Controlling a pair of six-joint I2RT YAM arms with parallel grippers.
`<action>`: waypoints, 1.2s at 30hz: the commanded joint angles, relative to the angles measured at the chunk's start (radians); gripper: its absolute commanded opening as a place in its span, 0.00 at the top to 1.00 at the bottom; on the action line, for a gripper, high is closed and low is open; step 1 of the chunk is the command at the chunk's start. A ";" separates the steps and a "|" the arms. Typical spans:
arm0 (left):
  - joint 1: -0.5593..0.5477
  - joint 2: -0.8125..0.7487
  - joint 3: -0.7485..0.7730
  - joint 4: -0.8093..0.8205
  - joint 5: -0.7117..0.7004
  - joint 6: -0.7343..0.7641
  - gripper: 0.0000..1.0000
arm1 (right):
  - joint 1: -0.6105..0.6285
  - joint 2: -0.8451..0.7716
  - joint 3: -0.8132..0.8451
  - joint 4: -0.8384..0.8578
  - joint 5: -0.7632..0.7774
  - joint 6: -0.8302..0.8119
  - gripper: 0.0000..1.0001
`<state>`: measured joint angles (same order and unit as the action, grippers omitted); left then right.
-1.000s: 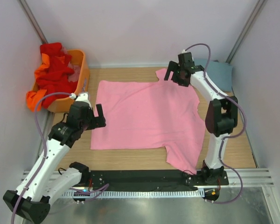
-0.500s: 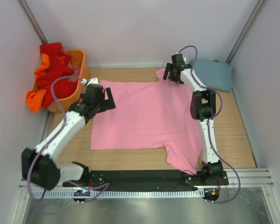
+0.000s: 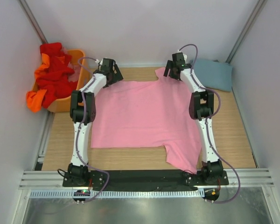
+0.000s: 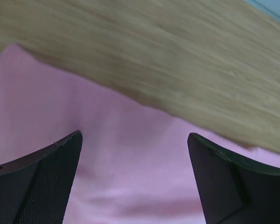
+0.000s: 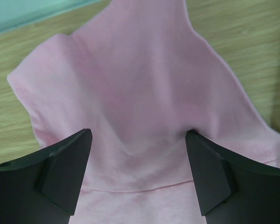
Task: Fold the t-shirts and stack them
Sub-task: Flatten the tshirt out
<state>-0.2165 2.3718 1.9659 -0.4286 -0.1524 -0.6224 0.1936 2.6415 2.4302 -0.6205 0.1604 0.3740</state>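
Moved since earlier frames: left gripper (image 3: 112, 78), out from beside the left edge of the pink t-shirt (image 3: 144, 112) to its far left corner, arm now stretched long; right gripper (image 3: 171, 75), hardly shifted over the last half second.
Left gripper: gapes wide, grips nothing; hangs over the far left corner of the pink t-shirt.
Left wrist view: shows pink cloth (image 4: 130, 186) under and between both fingers, bare wood of the table (image 4: 177, 56) just past the cloth's edge; blurred, so contact with the cloth not resolvable.
Right gripper: spread wide as well, nothing clamped; hangs over the far sleeve of the pink t-shirt.
Right wrist view: shows that sleeve (image 5: 130, 70) centred between the fingers, a stitched seam crossing below it; touching or just above, not resolvable.
Pink t-shirt: lies spread flat at mid-table between the two arms, both sleeves on the right side, one far, one near; near sleeve ends close to the right arm's base.
Grey-blue t-shirt (image 3: 215, 74): lies folded at the far right corner of the table, just beyond the right gripper, apart from the pink one.
Red t-shirts (image 3: 53, 70): heaped in the orange basket (image 3: 82, 70) at the far left.
Orange t-shirt (image 3: 34, 100): droops over the basket's near end.
Orange basket: stands near the left gripper, on its left.
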 commanded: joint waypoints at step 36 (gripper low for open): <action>-0.098 -1.067 -0.533 -0.345 0.116 0.053 0.00 | 0.152 -1.432 -1.168 -0.117 0.048 0.321 0.04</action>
<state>-0.2848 1.4117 1.6711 -0.7105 -0.0334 -0.5827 0.2520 1.3338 1.4979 -0.5446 0.1181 0.5602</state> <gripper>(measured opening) 0.996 0.970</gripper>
